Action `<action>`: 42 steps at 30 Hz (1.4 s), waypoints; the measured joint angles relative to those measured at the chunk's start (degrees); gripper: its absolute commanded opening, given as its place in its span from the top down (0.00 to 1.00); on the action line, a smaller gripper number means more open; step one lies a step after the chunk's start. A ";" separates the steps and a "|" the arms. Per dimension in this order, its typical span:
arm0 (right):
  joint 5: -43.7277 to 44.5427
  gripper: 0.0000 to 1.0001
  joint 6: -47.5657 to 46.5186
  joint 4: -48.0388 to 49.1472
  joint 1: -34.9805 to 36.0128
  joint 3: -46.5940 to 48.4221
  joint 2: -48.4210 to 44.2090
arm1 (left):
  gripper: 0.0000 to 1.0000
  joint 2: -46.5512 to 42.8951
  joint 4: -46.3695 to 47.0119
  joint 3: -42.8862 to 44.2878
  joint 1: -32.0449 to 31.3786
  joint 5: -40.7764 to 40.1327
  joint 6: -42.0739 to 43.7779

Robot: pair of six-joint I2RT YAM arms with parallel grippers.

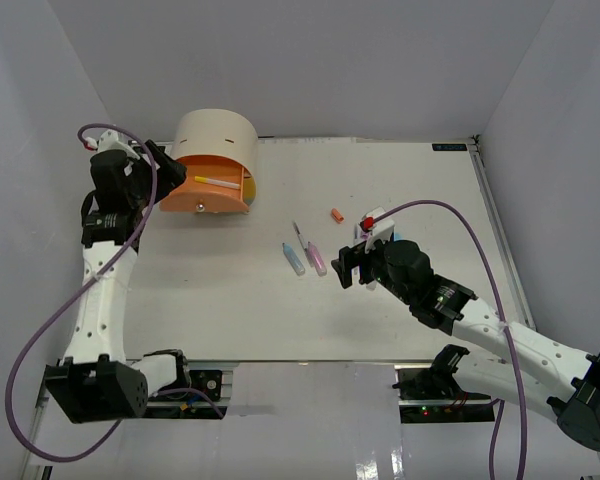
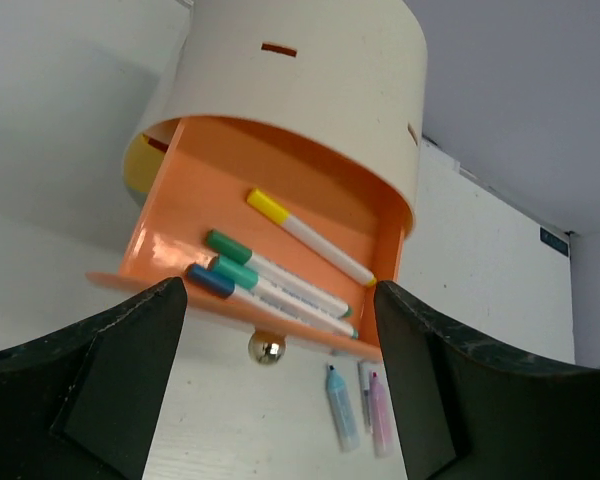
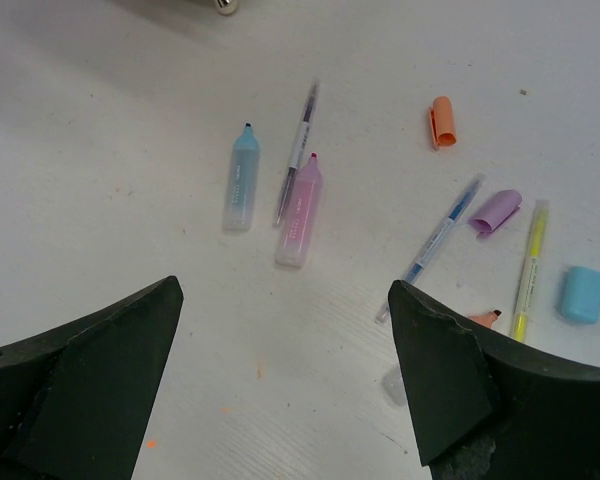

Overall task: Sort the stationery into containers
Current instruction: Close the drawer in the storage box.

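The left fingers (image 2: 110, 390) stood wide and empty before the open orange drawer (image 2: 180, 200), far left, holding four pens (image 2: 235, 272), while the right fingers (image 3: 90, 390), equally wide, hung over loose highlighters (image 3: 300, 205) mid-bench.

White table (image 1: 230, 320), grey walls (image 1: 330, 60).

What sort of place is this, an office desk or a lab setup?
Probably a lab robot cell: a white table boxed in by plain walls, the left arm and right arm bolted at its near edge, and only a drawer cabinet and scattered pens as props.
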 measured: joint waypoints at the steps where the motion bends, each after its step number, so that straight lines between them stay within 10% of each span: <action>1: 0.00 0.10 -0.02 -0.02 0.00 -0.13 0.00 | 0.14 -2.58 -1.16 -1.03 0.00 0.04 1.09; 9: -0.04 0.10 -0.13 -0.26 0.00 -0.20 0.26 | 0.17 -13.38 -5.73 -9.68 -0.92 2.32 7.30; 42: -0.07 0.10 0.04 -0.44 0.00 -2.45 -1.66 | 0.57 2.23 1.20 -11.28 -11.32 -4.94 9.40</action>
